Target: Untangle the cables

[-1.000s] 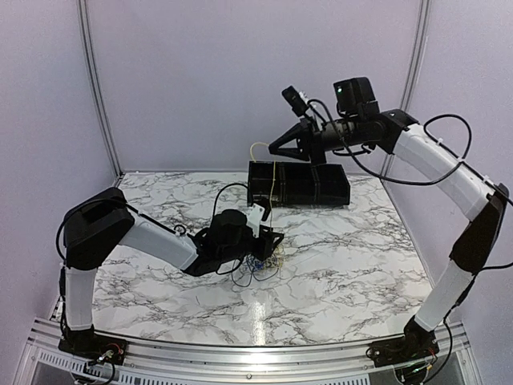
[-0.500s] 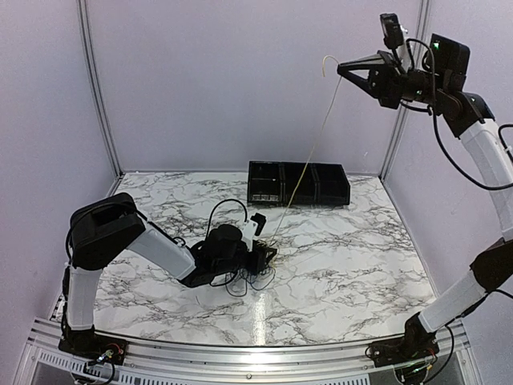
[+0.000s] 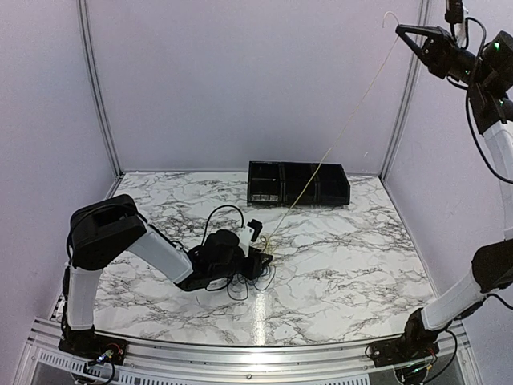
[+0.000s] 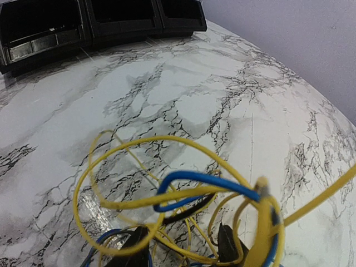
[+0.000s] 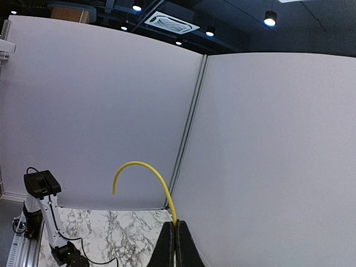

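The cables lie in a tangle (image 3: 255,269) on the marble table, at the tip of my left gripper (image 3: 260,258). In the left wrist view yellow loops (image 4: 111,161), a blue cable (image 4: 206,179) and a black cable (image 4: 189,208) cross over and between the fingers of the left gripper (image 4: 183,250); its jaws stand apart. My right gripper (image 3: 398,28) is raised to the top right, shut on the yellow cable (image 3: 329,148). That cable runs in a long line from the tangle up to it. Its free end (image 5: 150,168) curls out above the shut right gripper (image 5: 176,225).
A black tray with compartments (image 3: 298,184) stands at the back of the table, also seen in the left wrist view as the tray (image 4: 111,22). Lilac walls close the table in behind and at both sides. The left arm (image 3: 152,241) lies low across the table's left half.
My right gripper has risen from just above the tray to the top right corner, drawing the yellow cable out long. The left gripper and the tangle have shifted slightly left.
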Available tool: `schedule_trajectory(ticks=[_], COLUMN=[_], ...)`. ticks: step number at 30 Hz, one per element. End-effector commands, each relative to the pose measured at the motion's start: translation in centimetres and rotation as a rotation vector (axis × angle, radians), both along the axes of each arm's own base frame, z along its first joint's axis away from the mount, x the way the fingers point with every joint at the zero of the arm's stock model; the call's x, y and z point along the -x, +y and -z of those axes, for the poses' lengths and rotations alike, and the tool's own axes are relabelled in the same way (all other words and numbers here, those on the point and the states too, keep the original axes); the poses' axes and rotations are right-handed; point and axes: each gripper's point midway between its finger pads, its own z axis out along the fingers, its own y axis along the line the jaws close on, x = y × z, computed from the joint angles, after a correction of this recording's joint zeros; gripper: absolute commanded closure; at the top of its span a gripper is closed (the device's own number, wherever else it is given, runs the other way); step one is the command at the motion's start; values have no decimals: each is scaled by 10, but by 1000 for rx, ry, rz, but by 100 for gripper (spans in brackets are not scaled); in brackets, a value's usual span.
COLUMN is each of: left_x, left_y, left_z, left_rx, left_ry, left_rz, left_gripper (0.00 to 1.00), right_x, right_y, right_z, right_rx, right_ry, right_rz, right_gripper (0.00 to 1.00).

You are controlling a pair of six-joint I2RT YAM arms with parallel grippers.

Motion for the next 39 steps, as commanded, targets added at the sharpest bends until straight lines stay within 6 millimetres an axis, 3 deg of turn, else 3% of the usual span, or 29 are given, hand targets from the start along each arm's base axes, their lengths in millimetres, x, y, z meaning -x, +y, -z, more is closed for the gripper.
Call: schedule_trajectory(ticks=[1,6,8,11,14,19,22,23,25,27,29,34,39], left_x=[0,-1,1,5,11,23,29,31,34,37,40,49,60], left_y=[10,21,25,32,39,50,58,61,64,66,67,66,66], left_z=[7,-1,-10,-29,-45,-52,-48,-46,-44,-41,-40,-46,-54], left_rx=[-27,-29,-22,3,24,31,22,19,18,20,24,58,91], left_ry=[9,-6,-19,-41,-55,-52,-40,-33,-21,-5,8,35,63], left_rz=[-17,-46,-50,-51,-47,-29,-30,-29,-27,-24,-18,7,33], left_gripper=[56,57,58,58,58,58,58,58,58,56,54,50,49], right_x=[4,-15,-26,-37,-41,-27,-16,-11,-6,-2,4,2,-21], right_y=[-13,-24,-29,-35,-40,-52,-59,-60,-59,-53,-32,18,66], right_z=[-14,21,53,120,206,348,397,414,430,437,439,443,458], right_rx=[-40,8,33,99,226,492,602,643,714,752,770,783,774], right_ry=[-49,2,61,157,228,343,383,395,387,376,345,289,333], right_rz=[100,249,303,361,405,439,447,437,416,382,313,209,145], right_gripper=[100,100,100,100,100,100,100,93,66,50,35,31,33])
